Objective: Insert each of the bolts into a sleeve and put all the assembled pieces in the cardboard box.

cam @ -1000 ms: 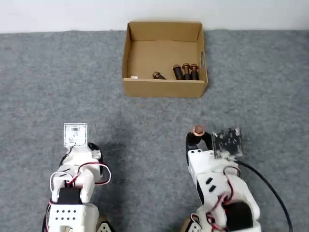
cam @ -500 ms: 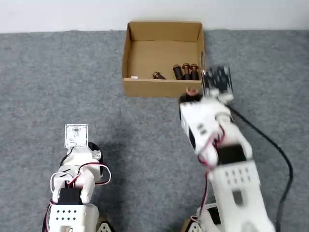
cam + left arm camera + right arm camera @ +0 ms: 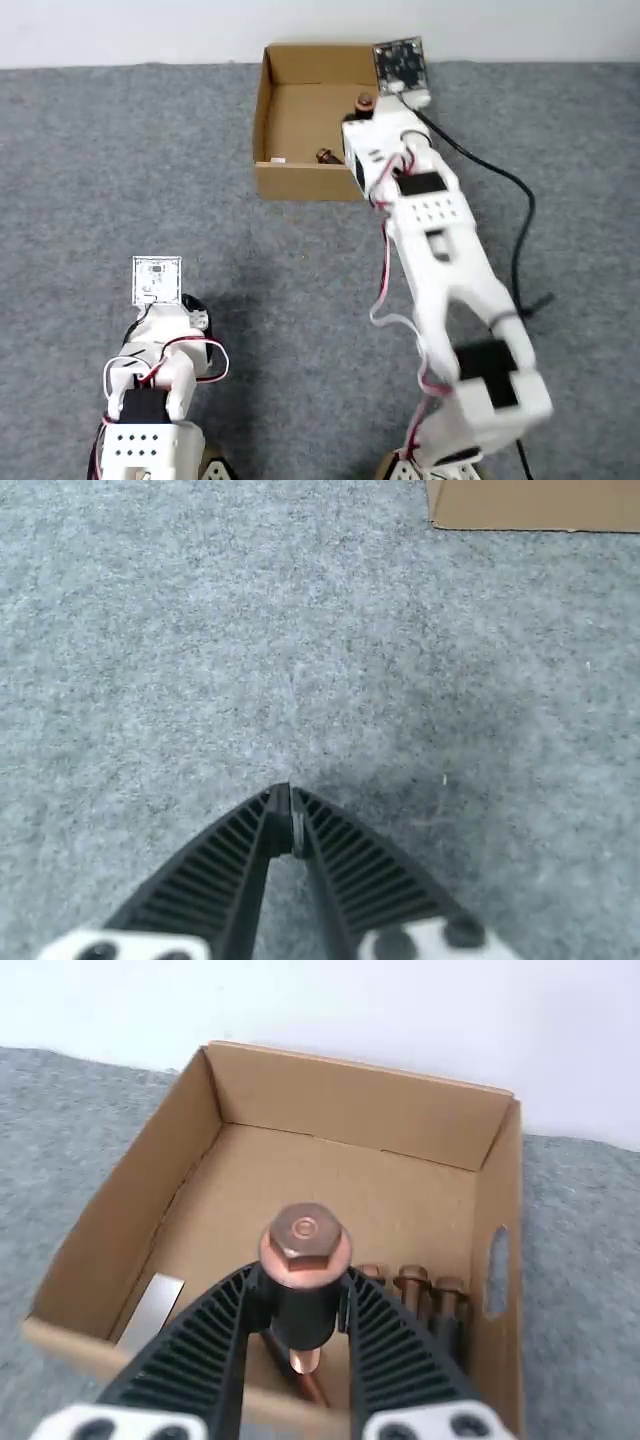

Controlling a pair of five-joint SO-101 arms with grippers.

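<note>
My right gripper (image 3: 300,1310) is shut on an assembled piece (image 3: 304,1278), a copper bolt set upright in a black sleeve, held above the open cardboard box (image 3: 350,1110). From above, that bolt head (image 3: 364,101) shows over the box (image 3: 290,180) near its right half. Several assembled pieces (image 3: 410,1290) lie on the box floor by its right wall, and one more (image 3: 327,156) lies near the front wall. My left gripper (image 3: 283,815) is shut with nothing in it, low over the grey carpet at the near left (image 3: 158,283).
A small silvery slip (image 3: 150,1310) lies on the box floor by its left front corner. A corner of the box (image 3: 530,505) shows in the left wrist view. The right arm (image 3: 440,260) stretches across the carpet toward the box, its black cable (image 3: 515,230) trailing beside it.
The right arm has stretched forward from near its base, carrying the assembled piece up over the cardboard box. The left arm has kept still.
</note>
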